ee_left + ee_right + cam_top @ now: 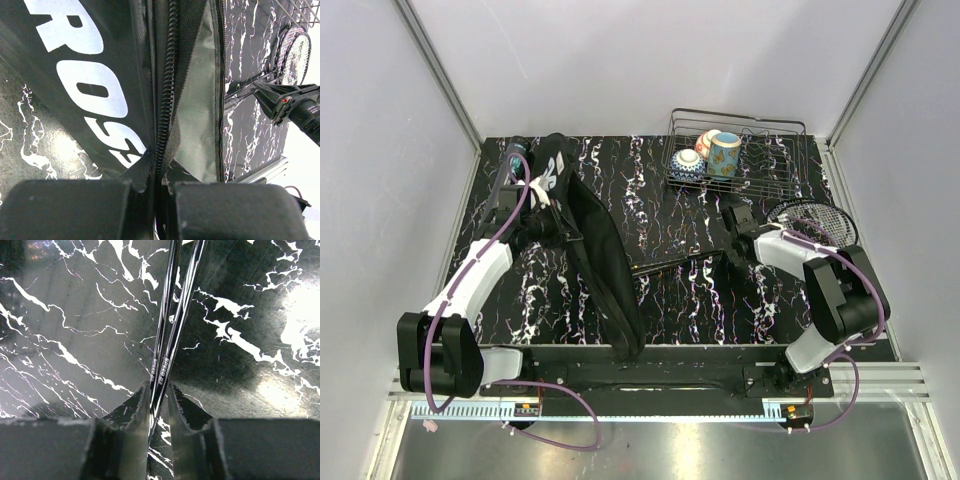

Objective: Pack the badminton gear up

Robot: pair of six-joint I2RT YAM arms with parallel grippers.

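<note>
Marbled black tabletop: left tool clenched on the bag at its zipper edge, centre-left. Right tool is closing on two rackets by their shafts, heads at frame right. Risk: the thin, slick shafts could slip or swivel in that pinch.

Long black bag lies diagonally, two rackets beside it.

I've got clear counter along the far edge between the bag and the wire basket in the far right corner; the rackets block the right side.
</note>
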